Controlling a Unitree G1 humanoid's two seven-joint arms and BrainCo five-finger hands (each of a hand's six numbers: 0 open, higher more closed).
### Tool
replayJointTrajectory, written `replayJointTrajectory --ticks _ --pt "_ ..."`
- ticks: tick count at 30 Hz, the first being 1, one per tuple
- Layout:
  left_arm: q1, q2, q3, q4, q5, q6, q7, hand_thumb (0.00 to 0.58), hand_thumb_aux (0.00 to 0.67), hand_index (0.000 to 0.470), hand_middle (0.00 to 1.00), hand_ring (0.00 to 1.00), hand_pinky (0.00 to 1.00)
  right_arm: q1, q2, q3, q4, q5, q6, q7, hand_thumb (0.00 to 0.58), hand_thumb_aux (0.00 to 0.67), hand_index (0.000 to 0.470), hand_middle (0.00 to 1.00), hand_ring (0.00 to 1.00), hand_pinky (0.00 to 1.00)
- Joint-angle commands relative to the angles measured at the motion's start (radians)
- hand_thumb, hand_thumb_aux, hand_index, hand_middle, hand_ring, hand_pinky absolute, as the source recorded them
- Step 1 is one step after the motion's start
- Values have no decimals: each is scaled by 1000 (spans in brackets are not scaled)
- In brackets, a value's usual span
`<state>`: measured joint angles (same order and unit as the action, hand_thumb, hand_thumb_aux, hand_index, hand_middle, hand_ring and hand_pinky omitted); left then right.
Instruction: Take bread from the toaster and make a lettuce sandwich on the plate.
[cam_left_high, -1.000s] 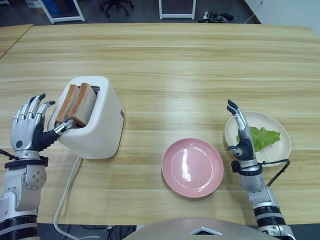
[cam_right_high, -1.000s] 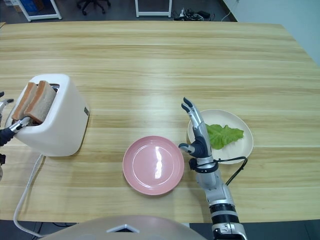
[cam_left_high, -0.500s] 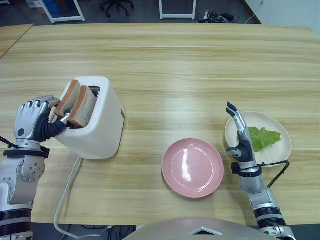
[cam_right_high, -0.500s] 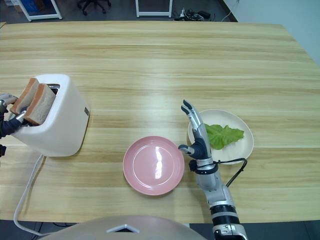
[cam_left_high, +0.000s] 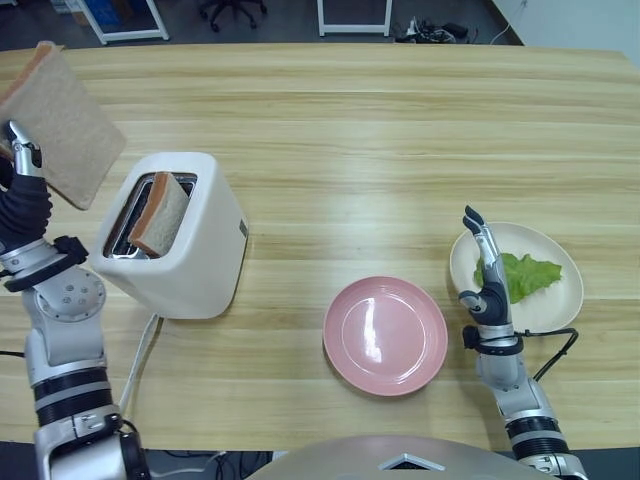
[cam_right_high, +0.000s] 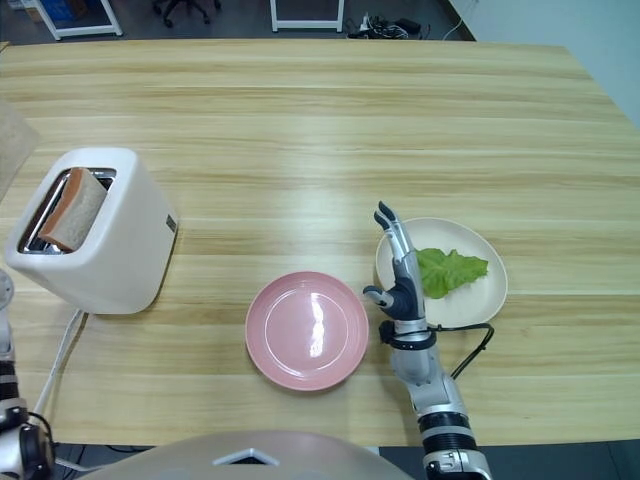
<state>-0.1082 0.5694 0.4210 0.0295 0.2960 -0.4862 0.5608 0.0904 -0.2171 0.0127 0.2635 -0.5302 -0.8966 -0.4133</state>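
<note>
Left eye view: left robot hand (cam_left_high: 22, 200) grips bread slice (cam_left_high: 60, 120) beside toaster (cam_left_high: 205, 260); right robot hand (cam_left_high: 487, 285), splayed, fronts cream plate (cam_left_high: 560, 300).

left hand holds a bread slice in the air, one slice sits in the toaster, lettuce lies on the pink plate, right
No: the left eye view shows the lettuce on the cream plate, not the pink plate. The left hand holds a bread slice; another slice sits in the toaster.
</note>
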Motion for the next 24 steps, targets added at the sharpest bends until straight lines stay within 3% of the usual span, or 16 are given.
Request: replayJointTrajectory --ticks 1,6,12,17,24 --pt "119 -62 -184 -249 -204 -52 -230 580 670 470 1000 1000 1000 0 -17 -26 -11 18 13 -3 0 0 0 0 0 0" --pt "286 -84 -505 -347 -417 -93 -578 580 670 470 1000 1000 1000 7 -52 -104 -38 45 38 -18 0 0 0 0 0 0" --pt "336 -163 -766 -234 -397 -45 -812 580 670 470 1000 1000 1000 19 -152 -264 -63 -17 119 -93 0 0 0 0 0 0" --pt "315 -249 -826 -65 -263 -50 -822 580 670 470 1000 1000 1000 44 -255 -302 -4 -156 218 -171 0 0 0 0 0 0" --pt "245 -297 -823 127 80 -149 -641 580 670 470 1000 1000 1000 61 -387 -187 181 -308 363 -185 0 0 0 0 0 0"
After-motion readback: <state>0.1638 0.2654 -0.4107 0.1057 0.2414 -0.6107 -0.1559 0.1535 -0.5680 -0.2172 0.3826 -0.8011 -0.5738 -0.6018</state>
